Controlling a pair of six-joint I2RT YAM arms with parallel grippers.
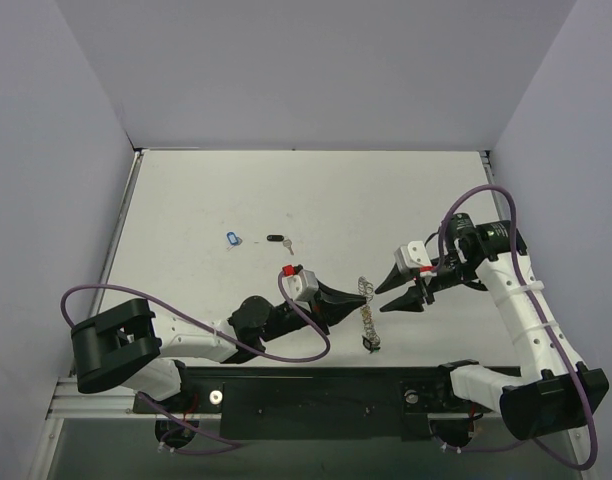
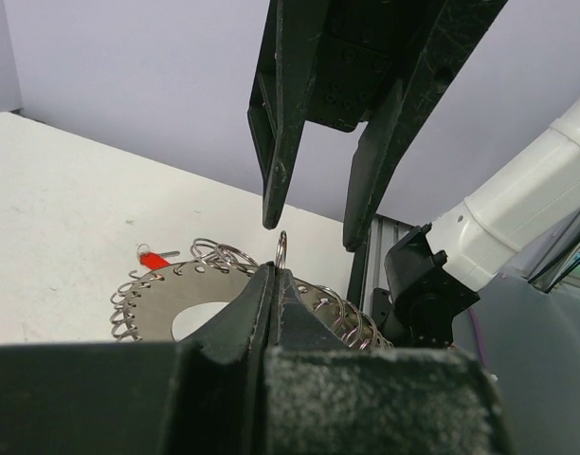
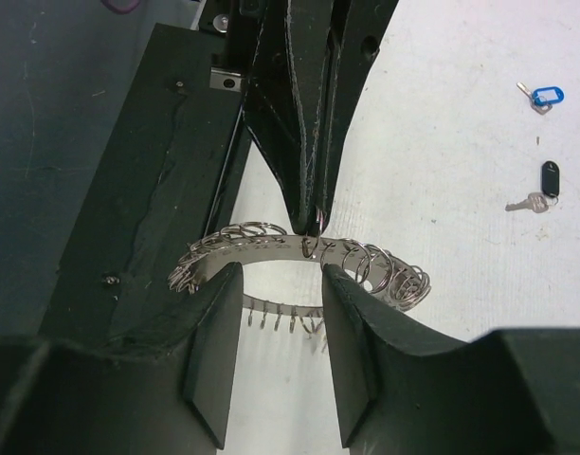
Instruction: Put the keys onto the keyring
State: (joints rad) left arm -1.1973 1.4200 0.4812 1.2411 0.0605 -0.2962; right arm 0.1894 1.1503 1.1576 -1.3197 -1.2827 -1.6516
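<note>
Top view: left claw (image 1: 354,297) pinches keyring (image 1: 367,312) upright, near centre of bench (image 1: 406,190). Blue key (image 1: 234,238) and black key (image 1: 277,240) lie left of centre, unthreaded.
Left wrist: red key (image 2: 153,258) beside the ring, probably loose.
Right wrist: right claw (image 3: 280,273) half-wide, empty, just short of the rim.

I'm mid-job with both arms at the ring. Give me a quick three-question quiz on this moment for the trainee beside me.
1. True or false: the left gripper is shut on the rim of the keyring.
2. Which loose keys lie on the table beyond both arms?
A) the blue-tagged key and the black-tagged key
B) a green one and a yellow one
C) none at all
3. Fill in: the right gripper, close to the keyring, has its jaws ____.

Key: 1 true; 2 A; 3 open.
</note>
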